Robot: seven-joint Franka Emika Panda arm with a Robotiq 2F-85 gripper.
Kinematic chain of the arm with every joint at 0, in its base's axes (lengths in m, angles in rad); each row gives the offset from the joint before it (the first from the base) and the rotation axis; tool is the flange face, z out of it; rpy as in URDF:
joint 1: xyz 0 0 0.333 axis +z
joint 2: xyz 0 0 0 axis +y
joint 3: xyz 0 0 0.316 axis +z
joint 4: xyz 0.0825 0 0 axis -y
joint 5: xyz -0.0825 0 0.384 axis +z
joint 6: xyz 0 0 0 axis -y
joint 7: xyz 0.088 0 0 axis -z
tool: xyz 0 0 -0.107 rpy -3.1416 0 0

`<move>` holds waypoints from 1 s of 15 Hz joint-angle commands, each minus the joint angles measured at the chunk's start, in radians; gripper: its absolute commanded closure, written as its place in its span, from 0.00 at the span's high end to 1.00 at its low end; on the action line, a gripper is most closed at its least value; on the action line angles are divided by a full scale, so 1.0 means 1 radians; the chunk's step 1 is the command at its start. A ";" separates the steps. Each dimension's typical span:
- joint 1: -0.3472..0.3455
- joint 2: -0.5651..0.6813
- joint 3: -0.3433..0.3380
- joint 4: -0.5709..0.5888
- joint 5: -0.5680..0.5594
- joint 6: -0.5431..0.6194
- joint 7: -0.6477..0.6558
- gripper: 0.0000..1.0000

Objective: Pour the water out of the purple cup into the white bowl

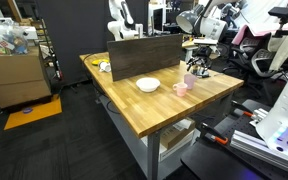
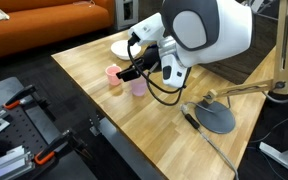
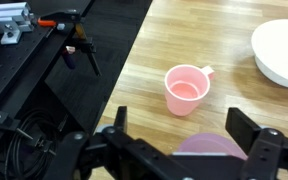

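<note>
The pincer (image 3: 182, 135) is open wide and holds nothing. One purple cup (image 3: 212, 150) stands on the table (image 3: 184, 30), below the pincer's two fingers. One pink cup (image 3: 187, 90) stands near it. One white bowl (image 3: 281, 50) sits farther off.

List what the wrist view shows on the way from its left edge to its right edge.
orange-handled clamp → pink cup → white bowl. The purple cup, at the bottom edge, overlaps the pink cup's span sideways, so it is left out of the order.
</note>
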 commanded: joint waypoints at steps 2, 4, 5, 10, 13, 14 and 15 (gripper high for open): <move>-0.020 0.009 0.019 0.054 0.027 -0.033 0.018 1.00; -0.021 0.024 0.018 0.067 0.038 -0.029 0.036 1.00; -0.023 0.035 0.018 0.070 0.041 -0.031 0.044 1.00; -0.051 0.113 0.021 0.117 0.070 -0.071 0.065 1.00; -0.061 0.148 0.020 0.164 0.091 -0.094 0.078 1.00; -0.064 0.154 0.020 0.178 0.095 -0.103 0.080 1.00; -0.065 0.156 0.019 0.189 0.093 -0.112 0.077 1.00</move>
